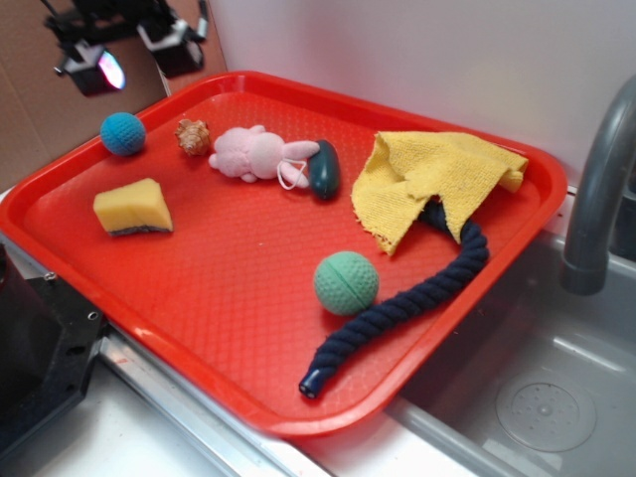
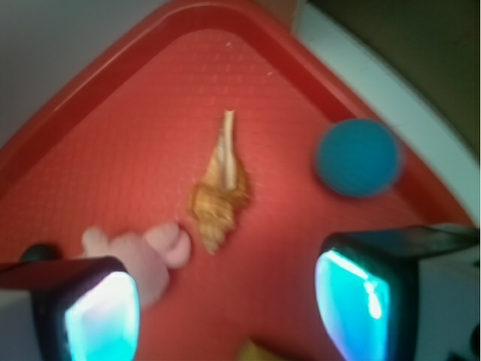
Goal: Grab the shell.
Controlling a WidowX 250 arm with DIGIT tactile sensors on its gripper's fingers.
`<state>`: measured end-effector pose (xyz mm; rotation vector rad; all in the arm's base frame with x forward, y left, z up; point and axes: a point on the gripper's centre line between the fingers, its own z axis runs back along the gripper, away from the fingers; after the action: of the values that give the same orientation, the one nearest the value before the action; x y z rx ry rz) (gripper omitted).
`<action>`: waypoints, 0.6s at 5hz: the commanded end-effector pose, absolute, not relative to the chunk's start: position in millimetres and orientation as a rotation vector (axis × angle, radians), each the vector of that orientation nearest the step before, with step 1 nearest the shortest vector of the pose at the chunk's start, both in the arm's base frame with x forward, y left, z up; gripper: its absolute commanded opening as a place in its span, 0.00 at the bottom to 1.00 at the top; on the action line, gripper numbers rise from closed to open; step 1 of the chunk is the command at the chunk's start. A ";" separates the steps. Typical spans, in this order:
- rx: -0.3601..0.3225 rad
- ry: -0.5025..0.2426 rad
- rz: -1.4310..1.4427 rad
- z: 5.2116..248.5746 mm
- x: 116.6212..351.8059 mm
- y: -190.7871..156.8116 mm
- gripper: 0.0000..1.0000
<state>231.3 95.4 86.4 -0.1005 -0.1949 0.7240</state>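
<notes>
Red tray: only wrist shows shell's long spire.

All on tray. Shell near far-left corner, btwn ball on its left & bunny on its right. Sponge by left edge, in front of ball. Cloth at far-right corner, over rope end. Second ball mid-tray, just left of rope.

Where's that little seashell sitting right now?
In the exterior view the shell lies near the red tray's far left corner, between the blue ball and the pink bunny, close beside the bunny.
</notes>
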 end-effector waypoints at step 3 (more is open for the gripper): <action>-0.018 -0.095 0.733 24.9 261.3 110.3 1.00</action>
<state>259.6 103.2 16.7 -0.0189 -0.0556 0.7278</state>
